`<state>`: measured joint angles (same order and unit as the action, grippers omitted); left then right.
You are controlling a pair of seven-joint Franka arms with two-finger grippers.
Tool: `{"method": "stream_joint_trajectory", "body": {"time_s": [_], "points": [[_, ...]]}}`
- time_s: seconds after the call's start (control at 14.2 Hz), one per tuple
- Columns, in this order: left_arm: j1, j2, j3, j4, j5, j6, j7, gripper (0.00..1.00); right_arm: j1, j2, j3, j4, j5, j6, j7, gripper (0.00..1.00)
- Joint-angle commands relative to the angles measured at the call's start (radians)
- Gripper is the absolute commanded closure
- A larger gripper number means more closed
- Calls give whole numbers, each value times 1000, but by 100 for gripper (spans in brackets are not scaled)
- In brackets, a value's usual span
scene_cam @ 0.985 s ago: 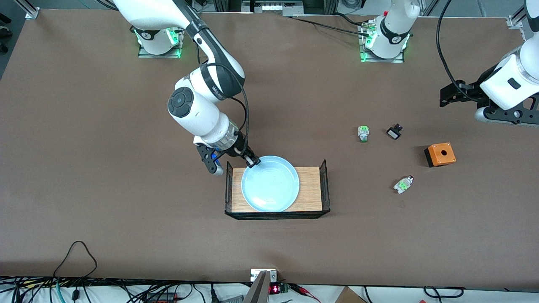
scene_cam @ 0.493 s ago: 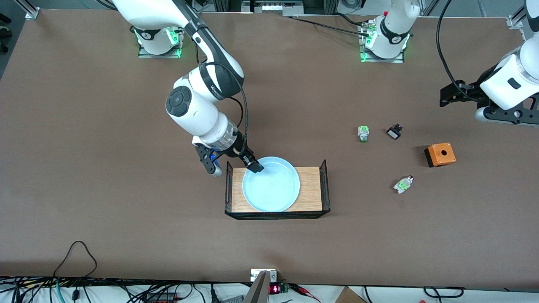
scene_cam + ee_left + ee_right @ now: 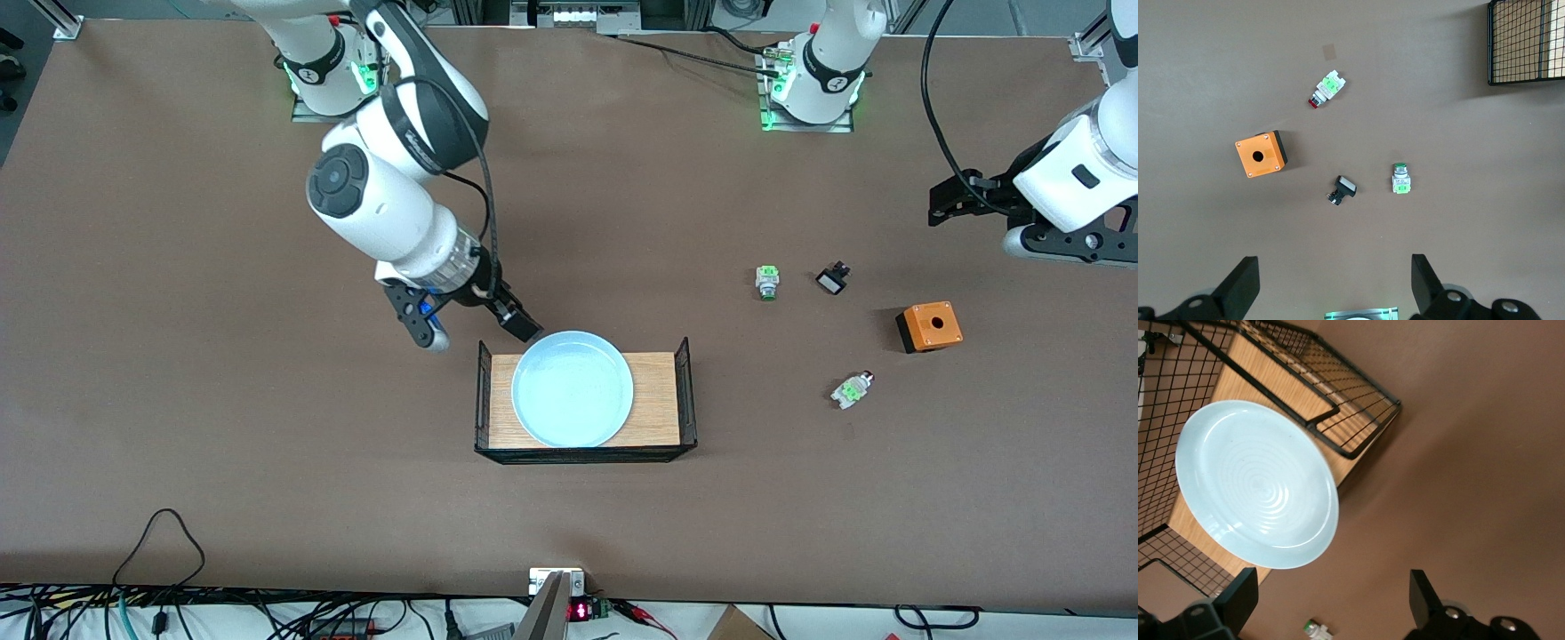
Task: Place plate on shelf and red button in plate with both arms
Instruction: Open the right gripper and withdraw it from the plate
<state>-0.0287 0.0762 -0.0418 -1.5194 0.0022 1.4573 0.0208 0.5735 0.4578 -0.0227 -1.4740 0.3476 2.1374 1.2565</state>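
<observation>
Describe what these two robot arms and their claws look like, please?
Both arms are glossy white with dark grey joint bands and round grey caps. Black cables loop along them. The right gripper and left gripper are black two-fingered claws. Green lights glow at each base.

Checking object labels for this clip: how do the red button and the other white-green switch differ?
The red button has a red cap; the green-capped switch a green one. The red button lies nearer the front camera than the green-capped switch. Both have whitish bodies with green blocks and lie untouched on the table.
</observation>
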Motion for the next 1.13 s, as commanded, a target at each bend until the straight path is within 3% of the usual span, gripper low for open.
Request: {"method": "stream_joint_trajectory", "body": {"time_s": [0.0,0.21,0.63,0.77,1.06], "points": [[3,13,-3,28,7,-20,-7,0,-38,-74,4,-6,-79,-129,-98,0],[4,13,-3,28,7,-20,-2,0,-75,-137,4,-6,-194,-295,-242,0],[9,14,-1,25,5,-21,10,0,-205,-221,4,-6,-332,-502,-599,0],[6,25,-3,22,12,-25,10,0,-236,-237,4,-8,-418,-516,-696,0],[-8,52,-6,4,30,-31,149,0,-340,-254,7,-11,-427,-513,-825,0]]}}
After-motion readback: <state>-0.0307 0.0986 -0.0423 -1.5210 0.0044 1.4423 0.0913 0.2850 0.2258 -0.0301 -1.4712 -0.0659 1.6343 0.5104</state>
